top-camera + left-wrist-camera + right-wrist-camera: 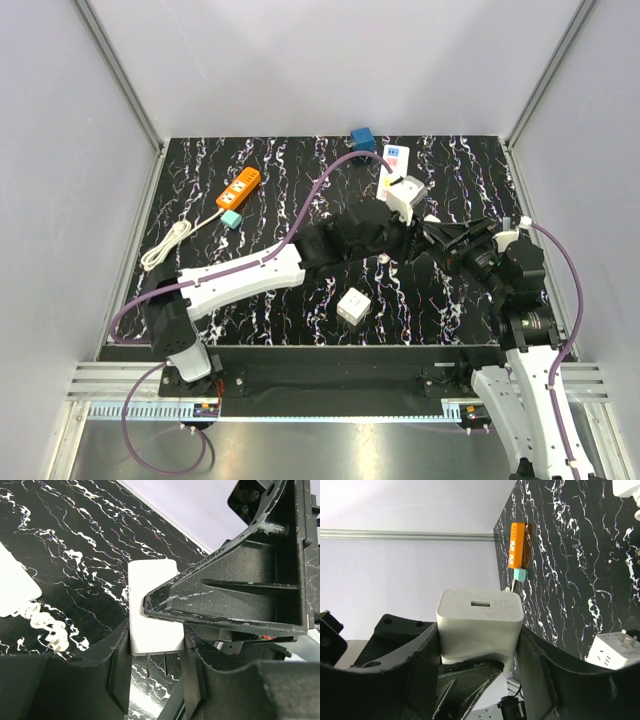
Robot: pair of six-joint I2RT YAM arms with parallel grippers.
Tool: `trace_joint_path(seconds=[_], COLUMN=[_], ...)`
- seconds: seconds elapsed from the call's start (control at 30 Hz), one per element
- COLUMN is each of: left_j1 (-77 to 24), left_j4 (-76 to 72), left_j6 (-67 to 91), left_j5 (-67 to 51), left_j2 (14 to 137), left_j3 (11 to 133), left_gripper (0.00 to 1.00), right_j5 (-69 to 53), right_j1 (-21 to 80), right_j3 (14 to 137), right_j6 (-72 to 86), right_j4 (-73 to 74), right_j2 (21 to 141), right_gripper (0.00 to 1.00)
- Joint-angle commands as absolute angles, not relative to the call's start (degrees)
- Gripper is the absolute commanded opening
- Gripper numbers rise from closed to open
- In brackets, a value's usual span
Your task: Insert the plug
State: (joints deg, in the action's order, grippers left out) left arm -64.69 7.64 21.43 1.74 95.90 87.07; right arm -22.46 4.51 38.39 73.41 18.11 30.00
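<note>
A white charger plug is held above the black marbled table, right of centre. My left gripper is shut on its sides; in the left wrist view the plug sits between the fingers with two metal prongs pointing down. My right gripper is opening around the same plug from the right; in the right wrist view the plug shows its USB slot between that gripper. Each gripper's finger crosses the other's view. An orange power strip lies at the back left.
A teal plug and a coiled white cable lie by the orange strip. A white socket strip and a blue cube are at the back. A white cube adapter sits near the front centre.
</note>
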Motion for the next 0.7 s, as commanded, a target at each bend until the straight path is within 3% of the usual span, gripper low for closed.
trace_joint_path(seconds=[0.0,0.07,0.13,0.2,0.37,0.67], left_j1=[-64.69,-64.25,-63.64,-62.93,-60.56,-54.85], left_j4=[3.95,5.44,7.20,8.00,17.03,17.40], left_j6=[23.29,23.47,24.61,25.13,23.91,28.21], left_j5=[0.26,-3.76,-6.40,-10.09,-21.78,-40.68], left_j2=[93.70,92.73,90.89,88.00,82.28,76.38], left_j3=[89.39,88.95,87.72,85.10,83.41,77.78], left_gripper=[0.00,0.00,0.00,0.00,0.00,0.00], right_j5=[-26.80,-27.59,-27.86,-28.30,-35.58,-52.81], right_j1=[5.01,5.01,4.92,5.01,5.01,5.01], right_j3=[38.50,37.62,37.70,38.49,41.30,51.67], right_j6=[68.83,66.63,62.78,59.69,49.69,37.18], right_j4=[12.66,12.83,15.01,17.13,22.32,23.02], right_j2=[28.04,27.16,25.32,24.35,25.13,29.07], right_gripper=[0.61,0.80,0.93,1.00,1.00,0.98])
